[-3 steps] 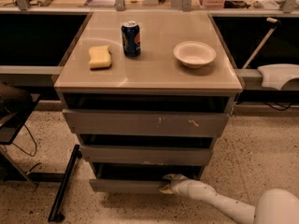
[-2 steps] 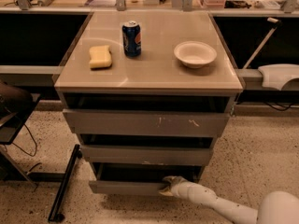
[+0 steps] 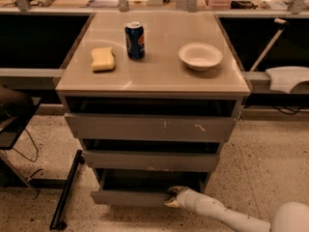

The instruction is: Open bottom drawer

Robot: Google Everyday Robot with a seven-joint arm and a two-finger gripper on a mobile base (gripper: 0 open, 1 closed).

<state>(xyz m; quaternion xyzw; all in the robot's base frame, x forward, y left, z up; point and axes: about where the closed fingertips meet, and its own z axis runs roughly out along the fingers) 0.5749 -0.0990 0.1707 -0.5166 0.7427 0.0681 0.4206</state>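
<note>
1. The bottom drawer (image 3: 129, 197), a plain flat grey front with no handle, sits at the lower centre of the frame. It is the lowest and narrowest-looking of three in the grey cabinet with the beige top (image 3: 154, 79).
2. The two-finger gripper (image 3: 172, 197) on the white arm (image 3: 217, 211) reaches in from the lower right corner. It sits right at the right end of that front, at its upper edge, so contact looks made. I cannot tell whether the pincer is clamped on the front or only hooked behind it.
3. A dark gap shows above the bottom front, which stands a little forward of the middle grey drawer front (image 3: 149, 160) over it. I judge the drawer to be started but only slightly out, with none of its inside floor clearly on show.
4. Most of the pull is left: drawing the front straight toward the lower edge of the frame over the speckled floor (image 3: 270, 158).
5. The widest grey drawer front with white scratch marks (image 3: 149, 127) is not being touched. On the top, the blue soda can (image 3: 134, 40), the yellow sponge (image 3: 103, 59) and the white bowl (image 3: 200, 56) stand upright and well apart from the work.
</note>
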